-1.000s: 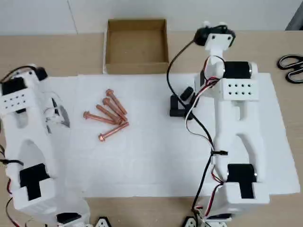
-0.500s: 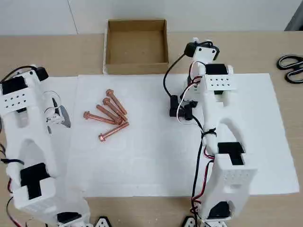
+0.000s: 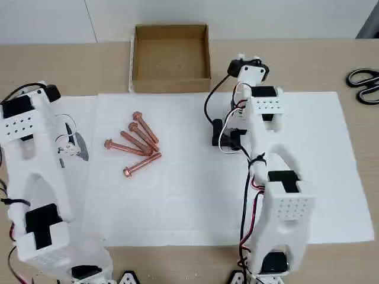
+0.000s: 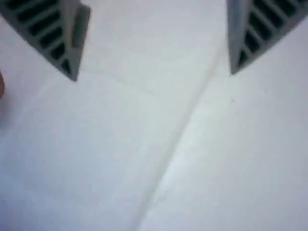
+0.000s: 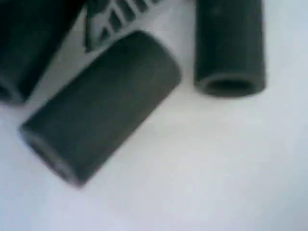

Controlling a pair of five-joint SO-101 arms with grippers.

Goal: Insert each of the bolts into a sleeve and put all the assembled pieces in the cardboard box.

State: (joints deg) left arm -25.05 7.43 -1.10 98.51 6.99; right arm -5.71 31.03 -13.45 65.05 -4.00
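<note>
Left gripper [image 4: 153,74] is hanging spread apart over the paper's [image 3: 177,195] left edge. Right gripper [image 3: 234,135], grip state impossible to tell, is hovering over black sleeves [image 5: 101,110]. 5 copper bolts [image 3: 137,142] are lying between.

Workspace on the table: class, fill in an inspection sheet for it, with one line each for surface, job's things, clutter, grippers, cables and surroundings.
Surface: wooden table with a white paper sheet spread on it.
Job's things: five copper bolts loose on the sheet; black sleeves lying on the sheet by the right arm; cardboard box empty, at the sheet's far edge.
Clutter: scissors on the bare table.
Grippers: left gripper open over bare sheet; right gripper close above the sleeves.
Cables: black cable loops from the right arm over the sheet.
Surroundings: white wall behind the table; a dark grey object at the top right corner.
</note>
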